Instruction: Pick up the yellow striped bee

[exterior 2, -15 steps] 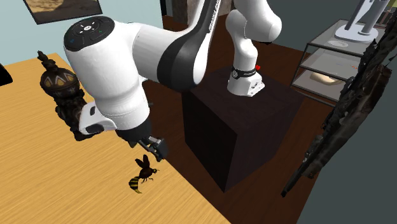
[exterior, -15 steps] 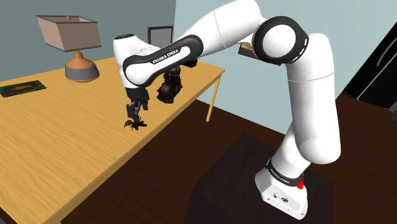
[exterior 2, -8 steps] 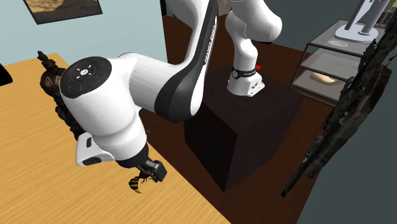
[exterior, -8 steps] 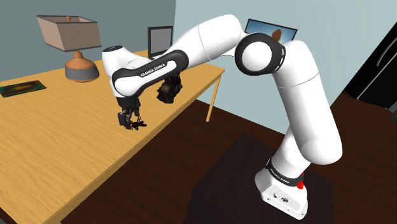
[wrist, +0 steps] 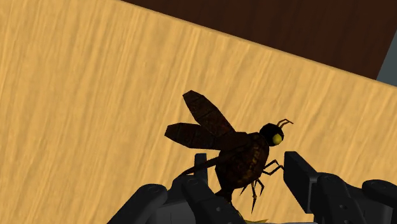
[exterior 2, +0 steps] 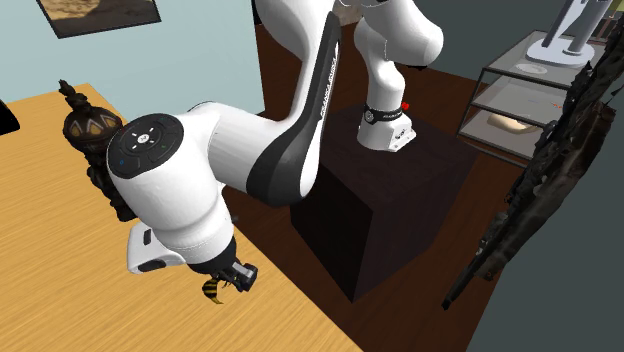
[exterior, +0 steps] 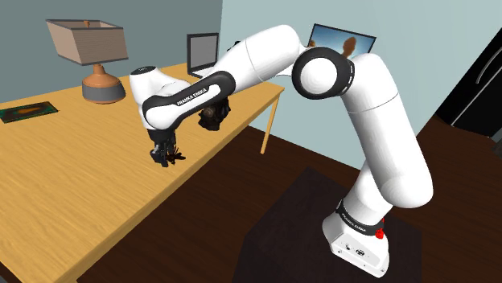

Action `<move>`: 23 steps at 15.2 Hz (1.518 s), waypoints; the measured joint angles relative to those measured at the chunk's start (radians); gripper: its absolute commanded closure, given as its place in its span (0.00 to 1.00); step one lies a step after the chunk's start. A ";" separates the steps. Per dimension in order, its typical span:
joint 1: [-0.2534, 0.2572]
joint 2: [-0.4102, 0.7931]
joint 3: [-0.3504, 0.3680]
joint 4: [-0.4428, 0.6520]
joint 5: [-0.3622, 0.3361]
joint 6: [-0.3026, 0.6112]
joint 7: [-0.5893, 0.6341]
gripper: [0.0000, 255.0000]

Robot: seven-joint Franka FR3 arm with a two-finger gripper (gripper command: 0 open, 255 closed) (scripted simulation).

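The fingers point(wrist: 305, 181) stand apart astride the bee point(wrist: 245, 159), which rests on the table point(wrist: 95, 95), at about 7 o'clock from the dark ornament point(exterior: 213, 112) in the shoulder view. The likely risk is that closing on thin wings or legs instead of the body twists it loose or flicks it off the nearby table edge

Light wooden table point(exterior: 64, 185) on dark floor point(exterior: 217, 197) — pale blue walls point(exterior: 434, 32).
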 measured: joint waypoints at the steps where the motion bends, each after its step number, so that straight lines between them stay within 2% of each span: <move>1: 0.000 0.000 0.000 0.000 0.000 0.000 0.000 1.00; 9: -0.002 -0.012 0.001 -0.003 0.002 -0.009 -0.002 1.00; 23: -0.006 -0.099 0.015 0.038 0.023 -0.135 -0.021 1.00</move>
